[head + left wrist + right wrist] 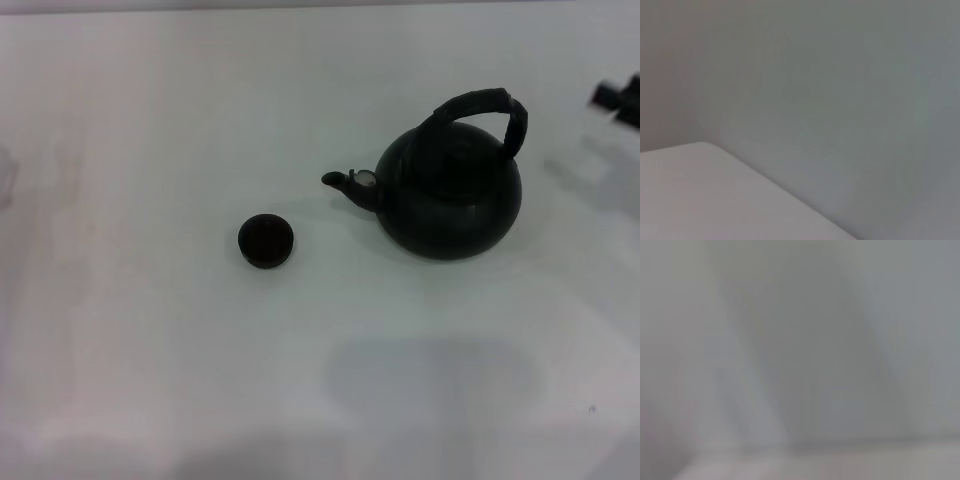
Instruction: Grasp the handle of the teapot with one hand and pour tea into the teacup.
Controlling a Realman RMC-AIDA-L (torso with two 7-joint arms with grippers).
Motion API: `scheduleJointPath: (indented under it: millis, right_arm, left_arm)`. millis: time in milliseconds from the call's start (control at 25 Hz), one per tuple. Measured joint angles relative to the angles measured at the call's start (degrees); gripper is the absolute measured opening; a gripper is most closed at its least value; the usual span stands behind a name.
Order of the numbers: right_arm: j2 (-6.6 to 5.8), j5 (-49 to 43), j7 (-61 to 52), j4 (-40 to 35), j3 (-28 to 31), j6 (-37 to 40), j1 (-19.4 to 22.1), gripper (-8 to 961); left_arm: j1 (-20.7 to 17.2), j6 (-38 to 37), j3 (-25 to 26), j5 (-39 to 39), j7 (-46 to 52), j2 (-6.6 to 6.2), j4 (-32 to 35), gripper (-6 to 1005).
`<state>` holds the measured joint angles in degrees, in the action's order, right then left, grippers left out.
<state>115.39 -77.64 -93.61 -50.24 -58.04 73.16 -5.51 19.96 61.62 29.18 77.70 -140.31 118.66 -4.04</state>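
Observation:
The dark green-black teapot (450, 195) stands upright on the white table, right of centre in the head view. Its short spout (345, 182) with a pale tip points left toward the teacup. Its thick black arched handle (480, 110) spans the top. The small round black teacup (266, 241) stands to the left of the spout, apart from the teapot. A dark part of my right gripper (618, 100) shows at the right edge, behind and to the right of the teapot, apart from it. My left gripper is out of view. The wrist views show only pale blank surfaces.
The white table (150, 350) spreads wide around both objects. A faint shadow lies on it in front of the teapot. A faint pale shape shows at the left edge of the head view.

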Motion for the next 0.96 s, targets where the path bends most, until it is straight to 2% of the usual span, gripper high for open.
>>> scheduleJointPath:
  millis: [120, 280, 440, 560, 760, 960]
  right_arm:
    - [0.21, 13.62, 16.79, 12.46, 3.12, 1.29, -1.67, 877]
    - [0.72, 33.51, 41.43, 28.02, 2.97, 5.13, -4.63, 875]
    - [0.78, 47.37, 56.27, 41.20, 3.11, 9.35, -8.95, 874]
    - [0.79, 51.49, 60.09, 45.13, 3.38, 9.65, -10.58, 872]
    - [0.69, 51.93, 60.49, 45.99, 3.19, 9.56, -10.74, 871]
    - [0.66, 51.90, 60.41, 46.26, 3.13, 9.34, -10.74, 870]
  left_arm:
    - [0.06, 0.03, -0.05, -0.19, -0.05, 0.06, 0.00, 890]
    - [0.09, 0.74, -0.48, -0.53, -0.16, 0.08, 0.00, 890]
    - [0.18, 1.70, -0.65, -1.71, -0.71, 0.08, 0.00, 890]
    - [0.55, 2.79, -0.71, -4.68, -4.17, 0.08, 0.01, 890]
    - [1.35, 4.41, -0.68, -8.85, -12.87, 0.19, -0.23, 890]
    - [1.84, 4.66, -0.29, -8.98, -14.28, 0.36, -0.55, 890]
